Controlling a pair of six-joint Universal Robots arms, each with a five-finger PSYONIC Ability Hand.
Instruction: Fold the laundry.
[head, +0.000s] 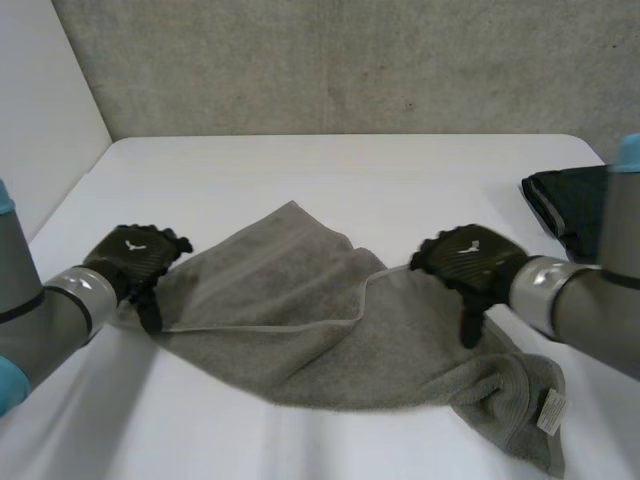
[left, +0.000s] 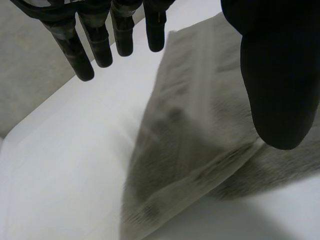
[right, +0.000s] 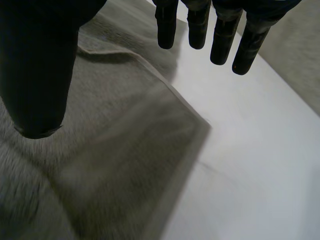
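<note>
A grey towel (head: 300, 320) lies rumpled across the middle of the white table (head: 350, 170), one layer folded over another, its bunched end trailing toward 5 o'clock, where a small white label (head: 552, 410) shows. The robot's left hand (head: 135, 255) sits at the towel's 9 o'clock edge. Its fingers (left: 75, 50) are straight and spread wide from the thumb (left: 280, 75), clasping nothing. In the left wrist view, the fingertips hang over bare table just past the cloth's border and the thumb hangs over the cloth itself. The right hand (head: 468, 258) is at the towel's 3 o'clock side, by the far edge. Its fingers (right: 220, 35) are likewise straight and held well apart from its thumb (right: 40, 65), with the towel's folded edge running beneath the gap. Whether either hand touches the cloth cannot be told. A dark cloth (head: 570, 205) lies at 2 o'clock from the towel, near the table's edge, well apart from it. A concrete wall (head: 350, 60) stands behind.
</note>
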